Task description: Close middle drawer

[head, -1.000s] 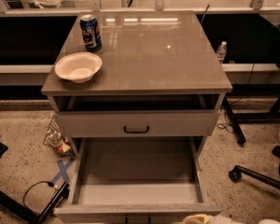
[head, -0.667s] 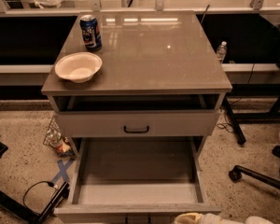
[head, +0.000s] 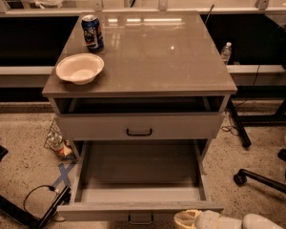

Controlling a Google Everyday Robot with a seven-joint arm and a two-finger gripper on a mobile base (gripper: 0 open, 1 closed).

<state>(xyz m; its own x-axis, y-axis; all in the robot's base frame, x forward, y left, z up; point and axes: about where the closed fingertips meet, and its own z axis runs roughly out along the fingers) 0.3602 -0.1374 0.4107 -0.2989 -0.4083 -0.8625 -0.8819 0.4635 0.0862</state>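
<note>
Middle drawer [head: 140, 168], pulled far out of the grey table [head: 181, 66], fills the lower centre of the frame. Its tray is bare, and its front with the black bar handle [head: 140, 218] lies at the bottom edge. The robot's cream end effector [head: 190, 219] sits at the bottom edge, right of centre, right at the drawer's front rim & to the right of the handle. It is closed; whether it touches the front can't be told; nothing is seen in its grip.

Above, the upper drawer [head: 181, 126] is closed, w/ a dark open shelf btwn it & the tabletop. A soda can [head: 92, 32] & a white bowl [head: 79, 68] stand near each other at the table's left side, in the upper left of the frame.

The main risk is probably an off-centre shove. A push from right of the handle could skew the long tray on its runners & jam it partway in. Contact high on the rim could let the end effector ride over the front & drop into the tray. Too hard a finish would jolt the table: the tall can could tip, or the bowl, already near the edge, could slide. As the arm follows the drawer in, it might also clip the upper drawer. A black cable [head: 35, 194] on the floor at lower left lies near the drawer's corner, though prob. clear of its travel.
</note>
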